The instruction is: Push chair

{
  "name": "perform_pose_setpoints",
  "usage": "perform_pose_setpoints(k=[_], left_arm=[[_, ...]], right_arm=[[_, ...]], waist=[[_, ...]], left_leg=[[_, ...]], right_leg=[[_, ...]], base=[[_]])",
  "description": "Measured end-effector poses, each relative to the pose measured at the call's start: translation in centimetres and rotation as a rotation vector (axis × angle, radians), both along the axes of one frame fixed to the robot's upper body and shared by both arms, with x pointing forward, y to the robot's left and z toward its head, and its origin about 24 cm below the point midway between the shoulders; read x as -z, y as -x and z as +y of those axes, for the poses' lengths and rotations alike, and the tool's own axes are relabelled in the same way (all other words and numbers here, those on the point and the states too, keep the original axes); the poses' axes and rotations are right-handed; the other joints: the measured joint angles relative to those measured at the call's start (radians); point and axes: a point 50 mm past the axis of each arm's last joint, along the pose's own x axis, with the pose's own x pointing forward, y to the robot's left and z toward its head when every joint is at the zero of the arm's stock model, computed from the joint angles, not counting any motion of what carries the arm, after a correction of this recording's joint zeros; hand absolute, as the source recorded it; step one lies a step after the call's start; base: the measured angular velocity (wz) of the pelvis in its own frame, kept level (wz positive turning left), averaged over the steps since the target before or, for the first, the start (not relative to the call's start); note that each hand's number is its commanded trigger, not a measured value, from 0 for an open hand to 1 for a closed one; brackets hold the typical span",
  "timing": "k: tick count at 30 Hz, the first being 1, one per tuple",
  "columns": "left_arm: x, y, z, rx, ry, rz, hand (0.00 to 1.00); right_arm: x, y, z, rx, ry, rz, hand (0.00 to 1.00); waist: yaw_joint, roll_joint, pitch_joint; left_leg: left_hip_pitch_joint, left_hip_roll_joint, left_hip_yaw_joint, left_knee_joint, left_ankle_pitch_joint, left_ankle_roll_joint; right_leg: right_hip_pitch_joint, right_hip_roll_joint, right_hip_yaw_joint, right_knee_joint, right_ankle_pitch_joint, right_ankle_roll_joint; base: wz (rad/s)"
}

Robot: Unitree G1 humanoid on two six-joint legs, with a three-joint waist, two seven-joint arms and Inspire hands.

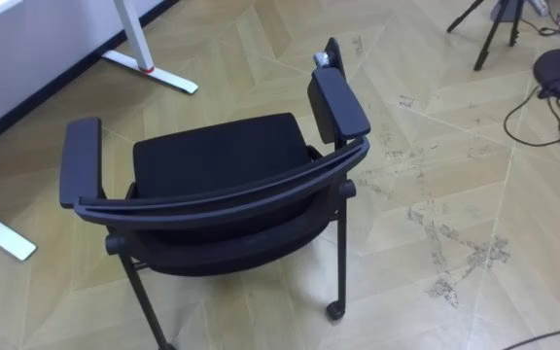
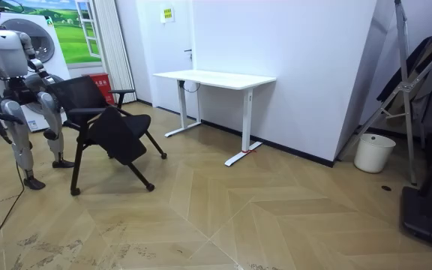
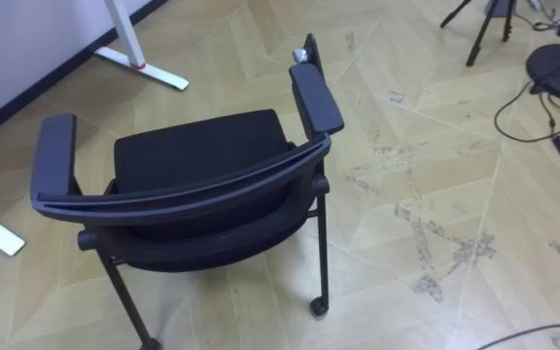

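The right hand seems to hang low at the room view's far left (wide or closed, I cannot tell). The black chair stands just before the robot, mid-frame in the eye views, backrest nearest, on the wooden floor, white counter beyond.
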Motion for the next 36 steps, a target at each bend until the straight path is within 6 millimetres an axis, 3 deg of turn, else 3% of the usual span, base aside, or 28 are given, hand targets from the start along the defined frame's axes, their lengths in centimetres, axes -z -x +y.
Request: perform_pose_setpoints(k=[17,26,36], left_arm=[[-0.1,0.1,0.5,-0.032,-0.021,-0.019,0.0],[-0.1,0.6,0.6,-0.05,-0.038,-0.008,0.0],[-0.2,1.7,2.0,-0.303,-0.098,-0.012,0.0]], right_arm=[[-0.3,-0.1,-1.2,0.071,0.147,-0.002,0.0],[-0.2,1.0,-1.4,0.084,0.19,0.043,0.0],[-0.2,1.8,-1.6,0.14,0.216,0.073,0.0]], waist=[[-0.004,0.003,-0.0002],[0.001,0.0,0.0007],[0.004,0.004,-0.0013]], left_leg=[[0.001,0.0,0.001,-0.001,0.0,0.0],[0.003,0.0,0.002,-0.002,0.0,0.0],[0.033,-0.001,0.001,-0.011,0.0,0.0]], right_leg=[[0.0,0.0,0.002,0.0,0.0,0.0],[-0.003,0.0,0.004,0.0,0.0,0.0],[0.028,0.0,0.002,-0.003,-0.002,0.001]], base=[[0.0],[0.0],[0.0]])
